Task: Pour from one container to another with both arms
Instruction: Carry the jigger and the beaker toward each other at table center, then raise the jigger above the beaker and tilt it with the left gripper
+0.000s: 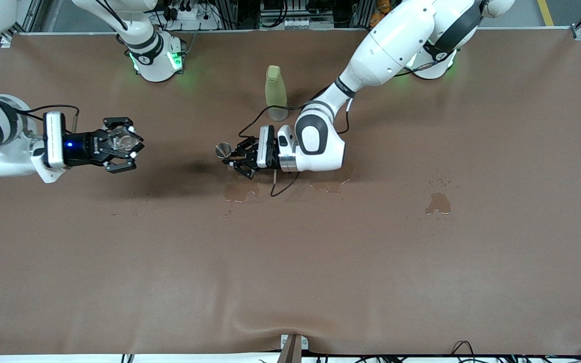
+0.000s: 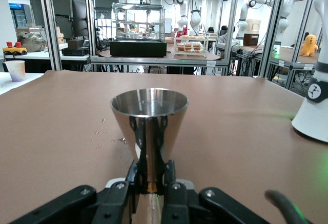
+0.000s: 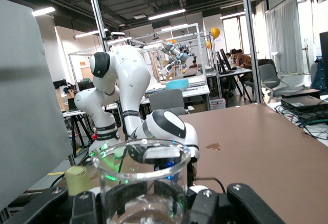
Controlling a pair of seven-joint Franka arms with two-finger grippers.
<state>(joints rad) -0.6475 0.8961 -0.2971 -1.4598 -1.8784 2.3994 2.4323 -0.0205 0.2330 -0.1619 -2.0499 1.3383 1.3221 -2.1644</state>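
A small steel measuring cup [image 1: 223, 150] [image 2: 148, 126] stands upright in my left gripper [image 1: 234, 157] [image 2: 149, 180], which is shut on its narrow stem near the table's middle. Toward the right arm's end, my right gripper [image 1: 128, 143] [image 3: 144, 198] is shut on a clear glass beaker [image 1: 121, 141] [image 3: 139, 183], held above the brown table [image 1: 290, 262]. The two containers are well apart. The left arm [image 3: 164, 129] shows in the right wrist view.
A pale green bottle [image 1: 275, 92] [image 3: 78, 179] stands upright just farther from the front camera than the left gripper. Wet puddles [image 1: 241, 191] lie under the left gripper, and another puddle [image 1: 438, 203] lies toward the left arm's end.
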